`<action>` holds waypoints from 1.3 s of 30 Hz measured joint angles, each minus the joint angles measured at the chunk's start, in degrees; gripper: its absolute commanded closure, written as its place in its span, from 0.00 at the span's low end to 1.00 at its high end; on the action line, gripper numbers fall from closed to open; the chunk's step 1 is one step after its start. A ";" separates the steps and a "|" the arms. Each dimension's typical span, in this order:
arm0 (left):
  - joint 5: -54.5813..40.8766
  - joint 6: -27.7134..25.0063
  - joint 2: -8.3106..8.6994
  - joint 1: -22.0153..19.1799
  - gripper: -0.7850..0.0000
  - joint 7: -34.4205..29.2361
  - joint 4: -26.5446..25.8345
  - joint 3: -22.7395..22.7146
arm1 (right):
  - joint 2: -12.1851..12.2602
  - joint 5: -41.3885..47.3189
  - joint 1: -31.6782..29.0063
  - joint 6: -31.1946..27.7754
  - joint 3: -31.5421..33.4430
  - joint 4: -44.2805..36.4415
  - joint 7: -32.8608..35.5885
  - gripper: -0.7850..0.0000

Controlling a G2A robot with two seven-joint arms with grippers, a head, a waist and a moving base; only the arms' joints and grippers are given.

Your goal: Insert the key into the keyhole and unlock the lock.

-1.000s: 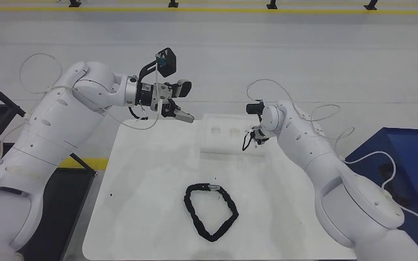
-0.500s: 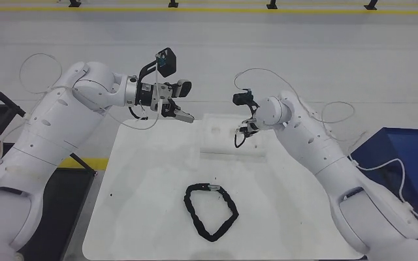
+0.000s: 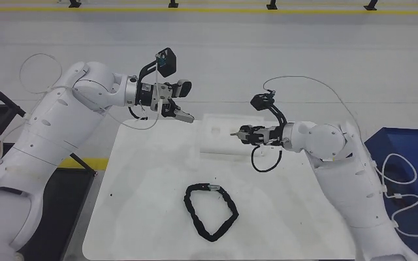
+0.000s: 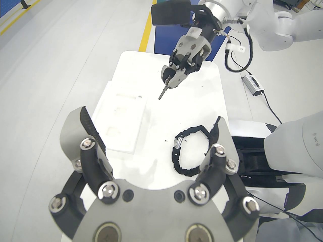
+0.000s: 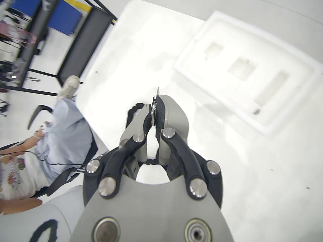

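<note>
A: What was the right claw (image 3: 241, 132) holding?
B: The key (image 4: 163, 92), pinched between pressed-together fingers, blade jutting past its tips. The lock (image 3: 210, 212) lay on the worktop (image 3: 144, 196), well apart from that claw and below it.
A: And the left claw (image 4: 151, 118)?
B: Spread, empty, well apart from the lock too.
A: The danger?
B: The pinch looked thin, though I couldn't tell for sure; the key could twist on contact. Unbraced, the lock could slide away from a push.

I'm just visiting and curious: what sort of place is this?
Probably a robot test hall or workshop: a wide pale floor marked with yellow lines, and a white table with only a lock and a tray laid out.
</note>
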 measured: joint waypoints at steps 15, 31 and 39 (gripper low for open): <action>0.00 0.00 0.00 0.00 0.00 0.00 0.00 0.00 | 1.47 22.83 -6.05 -14.93 9.52 6.44 -1.58 1.00; 0.00 0.00 0.00 0.00 0.00 0.00 0.00 0.00 | 1.50 23.58 -5.90 -15.52 9.55 6.97 -1.09 1.00; 2.31 2.10 -0.06 3.07 0.00 0.74 -1.44 0.68 | 1.50 23.58 -5.90 -15.52 9.55 6.97 -1.09 1.00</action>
